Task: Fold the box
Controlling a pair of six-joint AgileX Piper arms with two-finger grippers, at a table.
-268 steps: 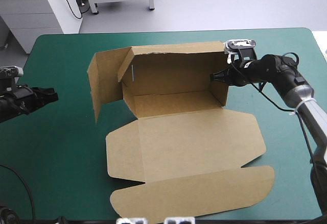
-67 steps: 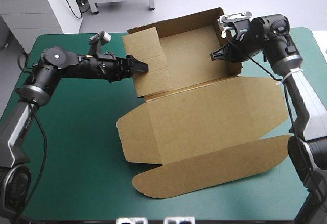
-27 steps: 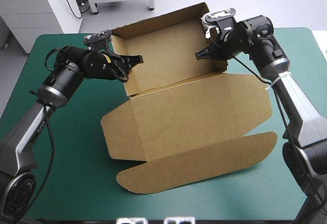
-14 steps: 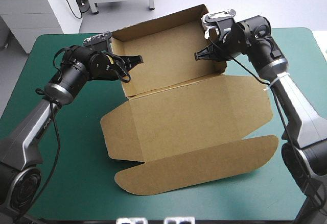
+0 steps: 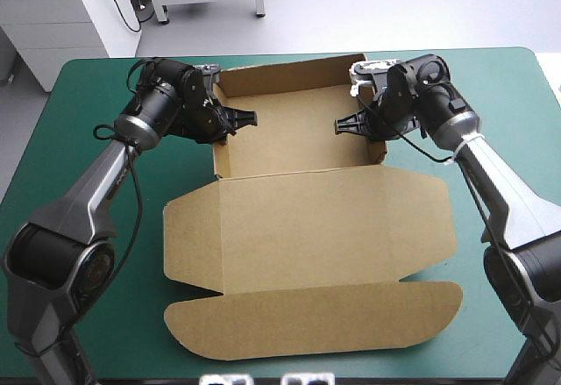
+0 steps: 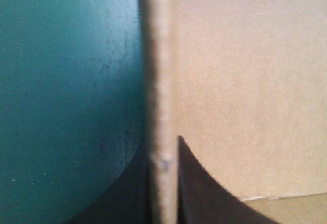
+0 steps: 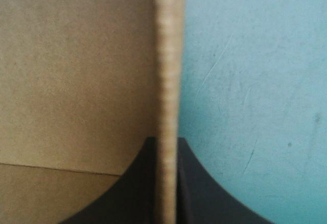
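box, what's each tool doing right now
left tool: shut on the box, at its left wall.
right tool: shut on the box, at its right wall.

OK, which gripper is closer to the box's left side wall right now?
Left. The left gripper is shut on that wall of the box, one finger on each side. The right gripper clamps the opposite wall, across the tray's floor.

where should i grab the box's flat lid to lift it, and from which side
Probably the long tuck flap at its near edge, coming from the table's near side. The lid lies flat on the teal-green cover, so only a free outer edge can be slid under and pinched; its far edge is hinged to the tray.
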